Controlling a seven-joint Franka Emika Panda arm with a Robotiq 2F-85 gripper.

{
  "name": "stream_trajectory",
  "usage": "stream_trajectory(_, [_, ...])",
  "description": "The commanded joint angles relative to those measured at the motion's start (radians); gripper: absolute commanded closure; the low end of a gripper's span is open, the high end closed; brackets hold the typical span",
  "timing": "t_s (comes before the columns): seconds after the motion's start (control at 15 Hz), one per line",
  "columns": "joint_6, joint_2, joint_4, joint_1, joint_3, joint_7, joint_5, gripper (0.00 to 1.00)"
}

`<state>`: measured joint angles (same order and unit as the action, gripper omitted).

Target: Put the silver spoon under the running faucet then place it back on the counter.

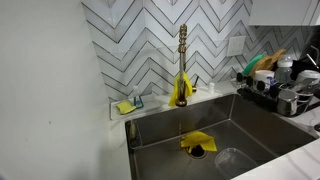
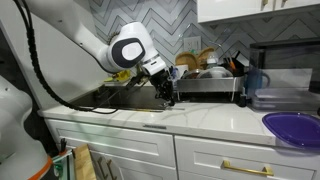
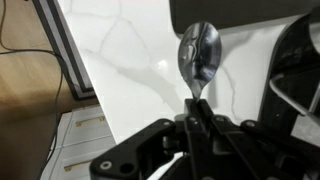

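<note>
Firmly pinched: silver spoon over the counter
Gripper clamped its handle near the front edge; so thin a hold could let it swivel or drop before the faucet.

- Faucet stands on counter strip behind sink basin, approx mid of its back edge; wall tiles directly behind.
- Cloth lies in basin, on the bottom, in front of faucet.
- Sponge tray on counter, frame-left of faucet, by basin's back corner.
- Dish rack on counter, frame-right of basin.
- My gripper hangs over counter's front strip, just beside basin; rack behind it.
- Spoon: handle between my fingertips, other end sticking out past them, above counter.
- Lid on counter far frame-right, near front edge; container behind it.
- Drawers under counter; upper cabinet above rack.
</note>
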<state>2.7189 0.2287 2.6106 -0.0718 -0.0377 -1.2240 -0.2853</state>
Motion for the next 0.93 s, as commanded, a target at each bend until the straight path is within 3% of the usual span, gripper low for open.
stream_trajectory(0.0, [0.048, -0.014, 0.035, -0.005, -0.028, 0.17, 0.174, 0.98])
stream_trajectory(0.6, [0.034, -0.068, 0.015, -0.013, -0.046, 0.412, 0.449, 0.98])
stream_trajectory(0.73, [0.031, -0.07, 0.011, -0.017, -0.046, 0.439, 0.475, 0.68])
stream_trajectory(0.87, [0.022, -0.062, 0.013, -0.028, -0.043, 0.45, 0.473, 0.54])
